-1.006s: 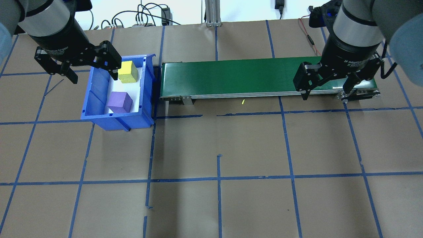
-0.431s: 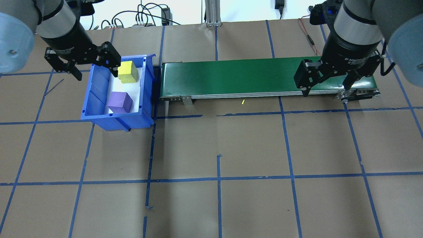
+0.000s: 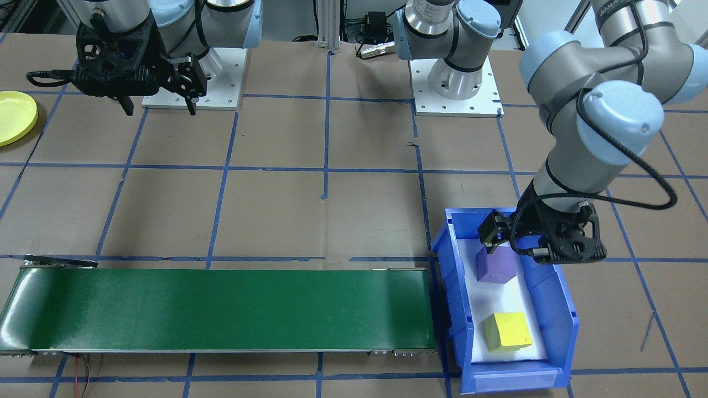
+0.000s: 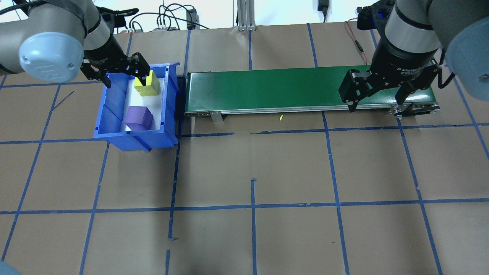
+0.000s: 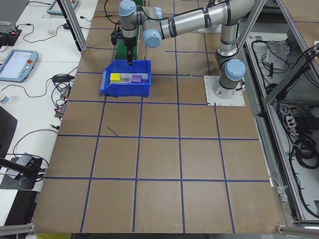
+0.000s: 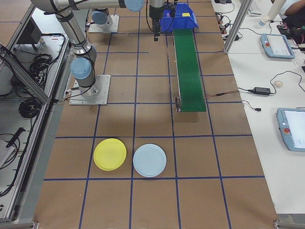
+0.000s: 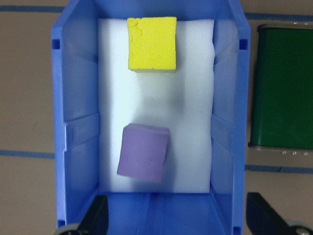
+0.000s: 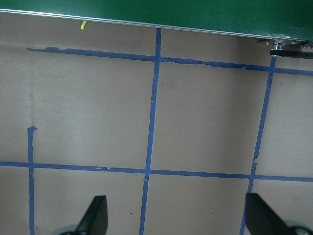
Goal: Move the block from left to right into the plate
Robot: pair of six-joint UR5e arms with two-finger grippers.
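Change: against the overhead frames from a moment ago, the left gripper is seen shifted from the bin's outer side to over the blue bin, lower, at the end beside the purple block.
Left jaws: spread wide, nothing held; both fingertips frame the bin in the wrist view.
Right gripper: position unchanged at the right end of the green conveyor, jaws wide, empty.
Blocks: yellow block and purple block rest apart on the bin's white foam liner.
Plates: two, at the table's right side, well apart from the bin, empty.
Meaning: pick phase is judged just beginning; no block is grasped yet.
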